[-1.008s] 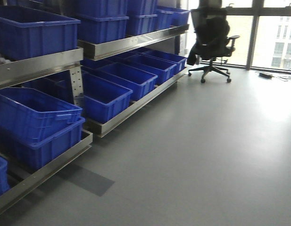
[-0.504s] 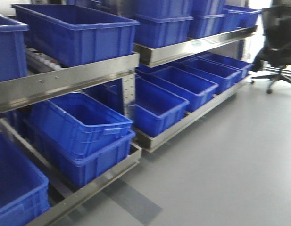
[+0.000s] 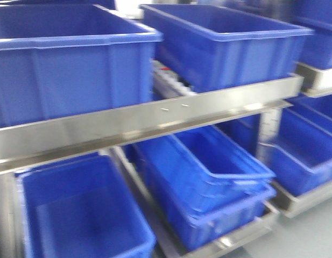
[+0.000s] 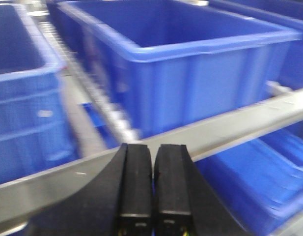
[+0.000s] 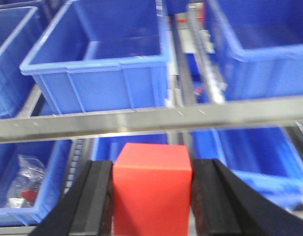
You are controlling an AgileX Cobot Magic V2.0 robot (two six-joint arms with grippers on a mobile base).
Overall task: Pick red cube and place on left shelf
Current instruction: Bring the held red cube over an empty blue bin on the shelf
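Red cube (image 5: pixel 152 184) sits clamped in the right gripper (image 5: pixel 153 199) before the left shelf (image 3: pixel 155 115), unplaced; left gripper (image 4: pixel 152 184) closed, empty.

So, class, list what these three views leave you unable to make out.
Right wrist: cube, base cut off by the bottom edge, sides covered by the right hand.
Right wrist: bag, contents blurred.
Front: small items on the shelf, blurred and too small.
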